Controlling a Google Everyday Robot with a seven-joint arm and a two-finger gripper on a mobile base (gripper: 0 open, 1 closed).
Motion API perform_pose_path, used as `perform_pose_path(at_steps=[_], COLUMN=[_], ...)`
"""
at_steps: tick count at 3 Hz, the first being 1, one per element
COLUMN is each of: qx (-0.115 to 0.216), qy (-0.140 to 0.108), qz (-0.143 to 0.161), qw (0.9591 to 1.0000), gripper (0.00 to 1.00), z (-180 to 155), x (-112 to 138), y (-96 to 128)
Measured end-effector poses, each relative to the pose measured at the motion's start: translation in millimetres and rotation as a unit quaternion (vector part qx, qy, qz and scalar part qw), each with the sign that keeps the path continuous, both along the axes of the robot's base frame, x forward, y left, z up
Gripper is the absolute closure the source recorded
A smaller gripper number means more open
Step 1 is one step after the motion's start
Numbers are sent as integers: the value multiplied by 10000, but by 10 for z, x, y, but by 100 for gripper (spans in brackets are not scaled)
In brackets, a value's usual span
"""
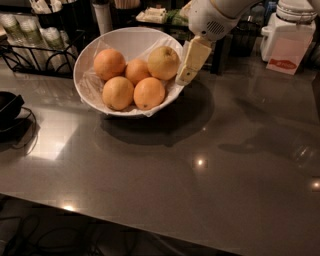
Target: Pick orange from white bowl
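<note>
Pincer (184, 75) at white bowl (125, 37) rim beside orange (163, 62); grip state untellable; arm (216, 15) cropped.

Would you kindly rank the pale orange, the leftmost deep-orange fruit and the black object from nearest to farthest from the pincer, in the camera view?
The pincer hangs at the right rim of the white bowl.
1. Pale orange, just left of it.
2. Leftmost deep-orange fruit, across the bowl.
3. Black object, at the far left.
</note>
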State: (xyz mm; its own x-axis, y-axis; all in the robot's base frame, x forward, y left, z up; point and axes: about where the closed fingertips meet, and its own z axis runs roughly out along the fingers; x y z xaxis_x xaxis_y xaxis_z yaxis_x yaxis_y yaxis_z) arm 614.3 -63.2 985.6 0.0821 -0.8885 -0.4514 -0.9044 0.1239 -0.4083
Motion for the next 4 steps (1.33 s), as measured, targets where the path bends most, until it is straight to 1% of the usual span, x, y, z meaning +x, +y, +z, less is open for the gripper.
perform_pose_path(at_steps=[1, 2, 3, 4], qx=[0, 0, 6, 25], qy=[0, 0, -16, 26], qz=[0, 0, 74, 113], qw=[10000, 10000, 10000, 9999], gripper=[14, 26, 22, 20], z=[0, 0, -17, -107], x=[0, 0, 81, 286], y=[0, 0, 39, 51])
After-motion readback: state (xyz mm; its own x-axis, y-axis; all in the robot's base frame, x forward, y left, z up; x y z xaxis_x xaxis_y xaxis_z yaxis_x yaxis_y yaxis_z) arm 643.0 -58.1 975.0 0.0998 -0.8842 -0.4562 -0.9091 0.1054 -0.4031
